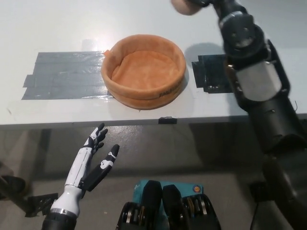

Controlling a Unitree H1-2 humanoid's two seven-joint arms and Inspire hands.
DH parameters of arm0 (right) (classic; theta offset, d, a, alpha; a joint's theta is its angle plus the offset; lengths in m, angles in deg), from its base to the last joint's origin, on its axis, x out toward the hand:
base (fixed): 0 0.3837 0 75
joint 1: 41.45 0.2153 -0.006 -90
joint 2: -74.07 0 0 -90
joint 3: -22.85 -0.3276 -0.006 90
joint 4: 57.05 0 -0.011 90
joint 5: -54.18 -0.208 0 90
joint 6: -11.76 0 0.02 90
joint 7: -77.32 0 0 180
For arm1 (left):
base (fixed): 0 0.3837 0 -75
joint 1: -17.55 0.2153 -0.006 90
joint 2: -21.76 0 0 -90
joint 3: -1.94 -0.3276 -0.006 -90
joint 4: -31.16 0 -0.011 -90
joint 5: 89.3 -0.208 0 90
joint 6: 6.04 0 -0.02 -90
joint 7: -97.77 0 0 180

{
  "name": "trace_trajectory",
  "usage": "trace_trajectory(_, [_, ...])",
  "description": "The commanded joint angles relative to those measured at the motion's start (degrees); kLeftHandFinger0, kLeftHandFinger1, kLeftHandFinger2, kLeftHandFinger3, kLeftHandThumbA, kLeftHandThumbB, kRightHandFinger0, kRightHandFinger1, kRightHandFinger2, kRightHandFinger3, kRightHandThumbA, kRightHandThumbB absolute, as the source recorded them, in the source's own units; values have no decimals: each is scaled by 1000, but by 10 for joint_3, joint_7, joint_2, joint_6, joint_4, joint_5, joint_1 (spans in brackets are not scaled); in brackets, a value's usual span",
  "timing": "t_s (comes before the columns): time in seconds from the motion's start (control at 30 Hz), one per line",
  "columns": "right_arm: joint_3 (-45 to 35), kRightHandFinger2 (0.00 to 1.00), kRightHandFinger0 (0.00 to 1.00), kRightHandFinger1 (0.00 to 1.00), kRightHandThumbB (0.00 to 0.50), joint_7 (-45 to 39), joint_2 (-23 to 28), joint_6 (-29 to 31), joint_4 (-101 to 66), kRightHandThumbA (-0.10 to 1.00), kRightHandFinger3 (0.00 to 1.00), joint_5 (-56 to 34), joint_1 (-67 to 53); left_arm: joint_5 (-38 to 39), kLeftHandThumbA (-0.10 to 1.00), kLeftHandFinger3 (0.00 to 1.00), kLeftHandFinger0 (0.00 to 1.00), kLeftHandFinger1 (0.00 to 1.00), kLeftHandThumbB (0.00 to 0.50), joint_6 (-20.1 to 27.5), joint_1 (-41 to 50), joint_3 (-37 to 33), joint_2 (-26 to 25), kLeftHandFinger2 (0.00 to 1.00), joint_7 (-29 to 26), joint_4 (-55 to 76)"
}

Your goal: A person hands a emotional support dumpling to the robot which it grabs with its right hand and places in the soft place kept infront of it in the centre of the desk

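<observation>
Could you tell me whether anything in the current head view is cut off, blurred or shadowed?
Head view: the dumpling and right hand are cropped by the top edge, so the grip is unclear; the right arm casts a soft shadow beside the orange bed; the left hand below the desk looks sharp.

Single head view, aimed steeply down from above the near edge of the desk [57, 19].

Looked down and forward, with the orange basket [144, 72] sitting slightly left of centre in the upper half of the frame. Took in the desk top beyond and to both sides of the basket, cut off at the top edge not far behind it. Showed the floor [201, 158] below the basket in the lower half, seen past the desk's front edge. Stood close enough that the black right arm [259, 91], right of the basket, filled much of that side. No second view given, so nothing shared.
</observation>
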Motion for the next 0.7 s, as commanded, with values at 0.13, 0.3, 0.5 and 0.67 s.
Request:
trace_trajectory(0.13, [43, 801, 0, 401, 183, 63, -53, 107, 125, -100, 645, 19, 58, -10, 711, 1000, 1000, 1000, 0, 0, -14, -7, -5, 1000, 7, 24])
trace_trajectory(0.3, [65, 866, 0, 432, 175, 87, -69, 129, 224, -100, 767, 27, 65, -10, 716, 1000, 1000, 1000, 0, -2, -15, -8, -5, 1000, 8, 26])
trace_trajectory(0.5, [105, 1000, 681, 957, 252, 10, -61, 110, 287, 176, 1000, 35, 64, 2, 690, 1000, 1000, 1000, 0, 3, -18, -4, -5, 1000, 12, 25])
trace_trajectory(0.67, [134, 1000, 1000, 1000, 393, -67, -43, 109, 300, 610, 1000, 34, 56, -6, 725, 1000, 1000, 1000, 0, -3, -21, -6, -7, 1000, 14, 27])
